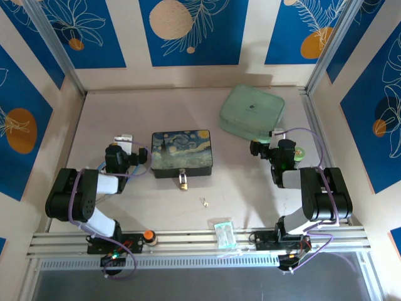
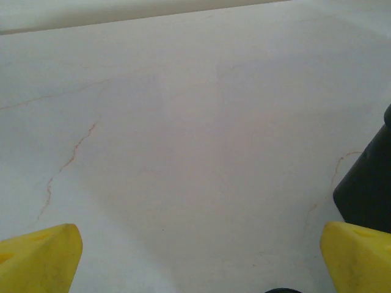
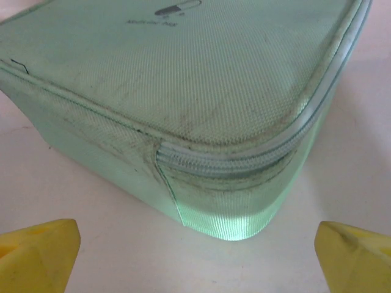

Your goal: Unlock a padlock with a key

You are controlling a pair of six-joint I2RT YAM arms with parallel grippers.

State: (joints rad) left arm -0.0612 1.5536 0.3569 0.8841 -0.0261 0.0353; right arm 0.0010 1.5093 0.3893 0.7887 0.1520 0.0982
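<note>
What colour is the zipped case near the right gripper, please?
The case is pale mint green, clearest in the right wrist view.

The small brass padlock [image 1: 182, 182] lay against the middle of the painted box's [image 1: 182, 150] near side, its thin silver shackle toward the box. The tiny pale key [image 1: 204, 202] lay flat on the table [image 1: 138, 200] nearer me, just right of the padlock and apart from it
</note>
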